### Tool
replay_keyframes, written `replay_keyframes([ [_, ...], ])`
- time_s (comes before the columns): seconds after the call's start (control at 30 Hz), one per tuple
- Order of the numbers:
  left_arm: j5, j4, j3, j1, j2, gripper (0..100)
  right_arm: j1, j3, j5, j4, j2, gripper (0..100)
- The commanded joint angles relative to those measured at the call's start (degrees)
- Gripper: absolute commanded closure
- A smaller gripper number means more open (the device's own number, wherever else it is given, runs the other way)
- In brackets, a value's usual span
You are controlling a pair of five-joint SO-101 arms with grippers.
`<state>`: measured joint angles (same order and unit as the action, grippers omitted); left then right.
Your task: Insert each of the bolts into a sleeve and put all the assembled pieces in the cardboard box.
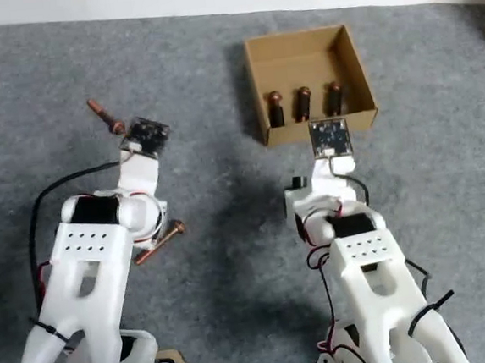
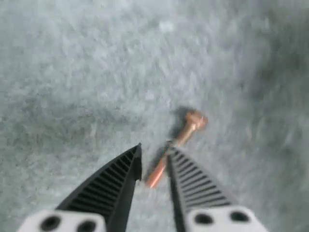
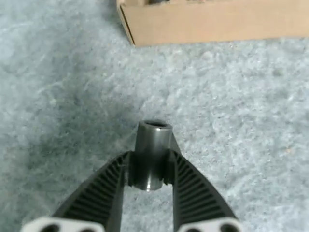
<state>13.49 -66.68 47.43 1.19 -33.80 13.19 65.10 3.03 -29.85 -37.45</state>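
best to pinch the thin, stiff, probably slick bolt (image 2: 187, 131) mid-shank with the left gripper (image 2: 154, 149), now apart astride it, right gripper (image 3: 149, 155) clamped on the rigid, light sleeve (image 3: 153, 133).

Our right gripper (image 3: 149, 155) has its 2 ribbed black fingers (image 3: 193, 186) pressed against opposite sides of 1 sleeve (image 3: 153, 140), dark and glossy. The sleeve sticks out past the fingertips, and we see the rim of its open, hollow end, which points away from the gripper's base. Under it lies grey carpet (image 3: 58, 96). Beyond the gripper, well apart from the sleeve, we see the cardboard box (image 3: 217, 21), with 1 outer wall and 1 corner showing.
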Motion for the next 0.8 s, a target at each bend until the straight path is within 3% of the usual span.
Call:
replay_keyframes([
  [0.0, 7.12, -2.64, -2.59, 1.1, 0.4, 82, 0.48, -0.13, 0.53, 2.51, -2.07, 99.3],
  [0.3, 16.97, -0.7, 1.1, 0.75, 0.57, 84, 0.4, -0.04, 0.53, 2.51, -2.24, 99.3],
  [0.77, 18.2, -0.35, 0.92, -7.52, 1.63, 84, 0.4, 1.8, 0.53, 2.51, -2.51, 99.3],
])
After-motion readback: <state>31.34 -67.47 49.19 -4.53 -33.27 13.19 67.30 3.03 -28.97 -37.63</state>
